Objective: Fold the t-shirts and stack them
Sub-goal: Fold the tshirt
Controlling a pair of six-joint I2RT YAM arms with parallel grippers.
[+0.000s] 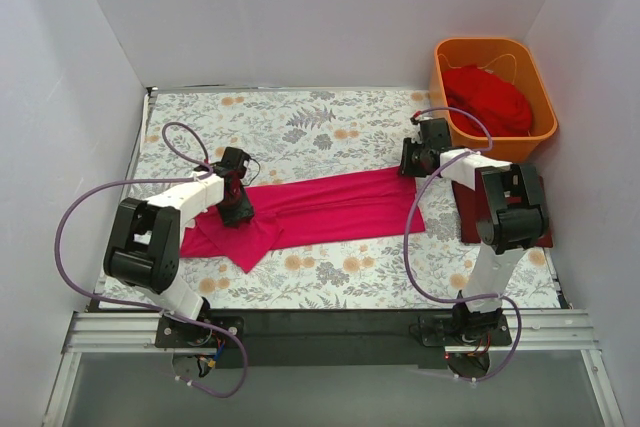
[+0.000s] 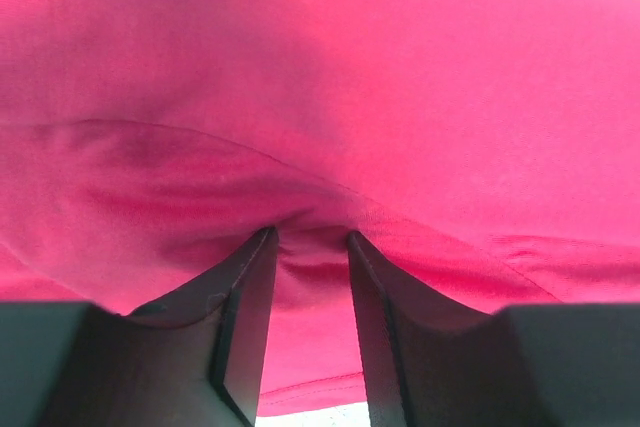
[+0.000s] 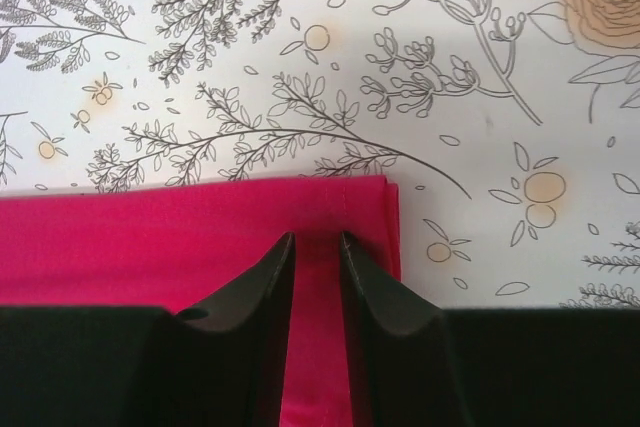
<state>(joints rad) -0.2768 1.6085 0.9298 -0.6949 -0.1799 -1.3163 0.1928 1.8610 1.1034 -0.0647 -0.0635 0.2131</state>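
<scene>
A magenta-pink t-shirt (image 1: 330,209) lies folded into a long strip across the middle of the table. My left gripper (image 1: 237,209) sits on its left part, and in the left wrist view (image 2: 312,237) it is opening over a puckered fold of the pink fabric (image 2: 350,77). My right gripper (image 1: 413,162) is at the strip's far right corner, and in the right wrist view (image 3: 317,237) its narrow jaws are opening near the hemmed edge (image 3: 130,237). A dark maroon t-shirt (image 1: 463,219) lies flat under the right arm. A scarlet t-shirt (image 1: 490,97) is bunched in the tub.
The orange plastic tub (image 1: 440,77) stands at the back right corner. The grey floral-print cloth (image 1: 300,122) covers the table and shows in the right wrist view (image 3: 300,47). White walls close in the left, back and right sides.
</scene>
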